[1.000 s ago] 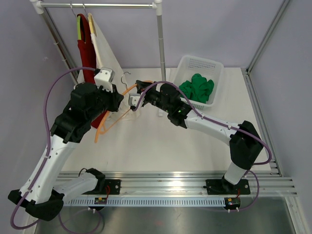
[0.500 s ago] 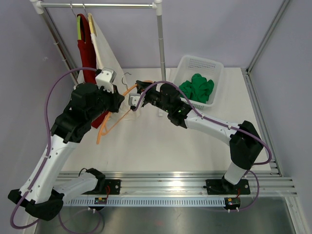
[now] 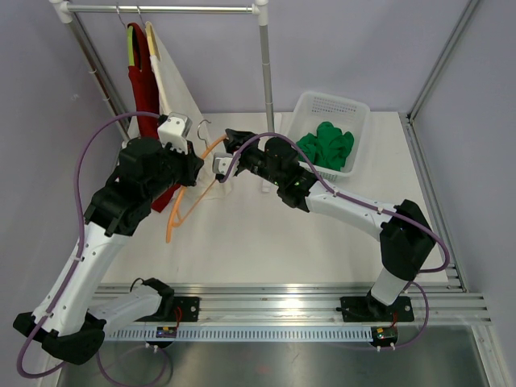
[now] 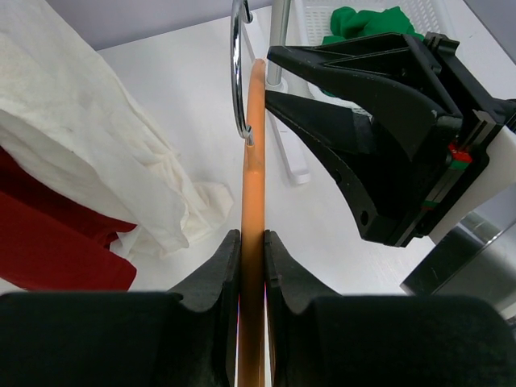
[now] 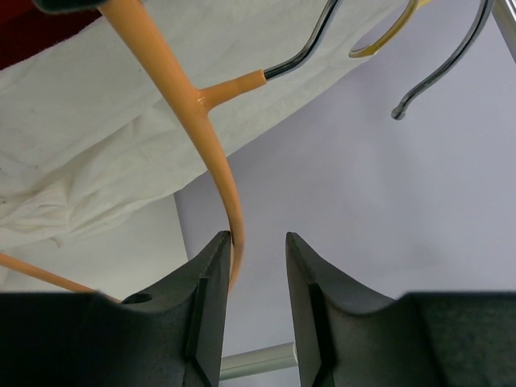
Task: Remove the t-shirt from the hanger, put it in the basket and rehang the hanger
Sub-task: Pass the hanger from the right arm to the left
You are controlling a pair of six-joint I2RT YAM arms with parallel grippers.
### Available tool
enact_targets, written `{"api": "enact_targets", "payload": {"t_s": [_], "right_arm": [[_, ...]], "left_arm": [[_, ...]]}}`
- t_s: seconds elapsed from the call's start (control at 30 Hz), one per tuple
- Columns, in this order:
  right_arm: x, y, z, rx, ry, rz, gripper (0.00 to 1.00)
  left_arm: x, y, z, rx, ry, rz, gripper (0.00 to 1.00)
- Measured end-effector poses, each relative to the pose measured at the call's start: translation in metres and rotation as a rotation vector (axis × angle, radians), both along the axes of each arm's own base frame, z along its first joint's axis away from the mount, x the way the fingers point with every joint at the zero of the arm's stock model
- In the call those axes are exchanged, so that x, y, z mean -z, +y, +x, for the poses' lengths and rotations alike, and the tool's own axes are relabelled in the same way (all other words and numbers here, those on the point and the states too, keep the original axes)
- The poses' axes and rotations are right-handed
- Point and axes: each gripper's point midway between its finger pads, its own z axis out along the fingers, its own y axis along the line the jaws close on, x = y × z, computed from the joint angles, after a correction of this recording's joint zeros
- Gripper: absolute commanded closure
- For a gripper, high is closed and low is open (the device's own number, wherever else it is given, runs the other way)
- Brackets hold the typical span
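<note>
The hanger (image 4: 251, 201) is a bare orange one. Its low tip sits lower and a little further right in the top view than a second ago, and its metal hook (image 4: 234, 81) now shows more clearly above the arms. The left gripper (image 4: 251, 274) is pressed together on the orange bar, one finger on each side of it. The right gripper (image 5: 258, 274) was clamped on the hanger a second ago. Now it stands spread, with the orange wire lying against the inner face of one finger (image 5: 211, 282) and a gap to the other.

The hanger's long axis runs from lower left of centre in the top view, above the table (image 3: 266, 234), up and slightly right to the hook. The hook points toward the top of the frame.

A small red and green mark sits on the right gripper's body in the left wrist view; any lettering there is too small to tell.

Further back, the white t-shirt (image 3: 173, 81) hangs from the rail (image 3: 161, 9) at upper left, beside a red garment (image 3: 143, 89). Its lower folds come down just beside the hanger. At upper right a white basket (image 3: 355, 113) holds green cloth (image 3: 326, 143).
</note>
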Motion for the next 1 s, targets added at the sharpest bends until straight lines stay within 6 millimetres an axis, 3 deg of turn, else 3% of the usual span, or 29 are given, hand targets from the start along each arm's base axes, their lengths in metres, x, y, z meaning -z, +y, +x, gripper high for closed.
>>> {"api": "enact_targets", "payload": {"t_s": [0.3,0.67,0.9,1.0], "right_arm": [[0.0,0.0,0.0,-0.001,0.004,0.003,0.45],[0.0,0.0,0.0,-0.001,0.012,0.009,0.15],[-0.004,-0.004,-0.005,-0.006,0.042,0.041,0.07],[-0.016,-0.013,-0.013,-0.005,0.065,0.084,0.05]], "left_arm": [[0.002,0.003,0.0,-0.013,0.004,0.008,1.0],[0.002,0.003,0.0,-0.017,0.005,0.009,1.0],[0.002,0.003,0.0,-0.017,0.005,0.01,1.0],[0.002,0.003,0.001,-0.017,0.005,0.009,1.0]]}}
